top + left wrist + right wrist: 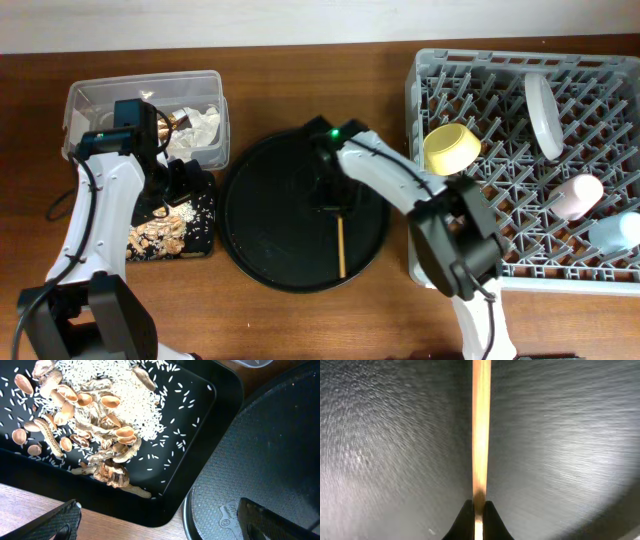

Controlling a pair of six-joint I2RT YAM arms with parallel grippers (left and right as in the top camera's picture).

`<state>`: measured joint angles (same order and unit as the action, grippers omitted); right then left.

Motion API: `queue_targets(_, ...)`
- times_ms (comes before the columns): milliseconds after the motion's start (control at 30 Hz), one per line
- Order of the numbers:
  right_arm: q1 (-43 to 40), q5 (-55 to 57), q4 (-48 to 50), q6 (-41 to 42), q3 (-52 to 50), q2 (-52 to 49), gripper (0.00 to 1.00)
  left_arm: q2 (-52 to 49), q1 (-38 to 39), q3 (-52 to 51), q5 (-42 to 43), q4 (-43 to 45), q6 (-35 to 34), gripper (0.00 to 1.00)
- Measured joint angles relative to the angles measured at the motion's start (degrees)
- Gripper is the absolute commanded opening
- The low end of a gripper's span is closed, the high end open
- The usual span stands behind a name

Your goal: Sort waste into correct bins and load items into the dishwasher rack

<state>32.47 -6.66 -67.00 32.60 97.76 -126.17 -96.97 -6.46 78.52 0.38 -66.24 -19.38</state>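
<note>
1. Now, the right gripper is down on the large round black tray. Its fingers are pinched almost together on one end of a wooden chopstick. In the wrist view the stick runs straight away from the fingertips, low over the tray floor. I see just one stick there, not a pair side by side.
2. Gripping at the end makes sense, since it gives the tips something to close around on so thin a stick.
3. The left gripper hangs over the near edge of the shallow black tray. Its fingers are spread wide with nothing between them.
4. Ahead of it lie the food scraps, pale grains and shell-like bits, mostly heaped toward one side of the tray.
5. The clear tub just behind that tray holds the white tissue and the foil wrapper. The waste looks sorted by kind: dry rubbish in the tub, food in the tray.
6. The dishwasher rack on the right already carries four items:
   - the yellow bowl, tipped on its side
   - the plate, standing on edge among the pegs
   - the pink cup
   - the blue cup
7. I judge the chopstick to be the last item to load.
8. Held at one end, the stick may swing in the grip. The rack's open lattice floor could also let it drop through, so laying it across the pegs seems safer.
</note>
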Motion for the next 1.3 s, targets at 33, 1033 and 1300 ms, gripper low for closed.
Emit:
queue_targets(33, -1.0, 0.4, -0.6, -2.7, -0.2, 2.0, 0.04, 0.0, 0.0, 0.0, 0.0, 0.0, 0.0, 0.99)
queue_targets(1033, -24.2, 8.0, 1.0, -25.1, -13.1, 24.7, 0.31, 0.0, 0.0, 0.0, 0.1, 0.0, 0.0, 0.99)
queue_targets(1300, -35.2, -6.3, 1.1, -29.3, -13.3, 33.0, 0.49, 0.0, 10.1, 0.0, 0.4, 5.0, 6.0, 0.99)
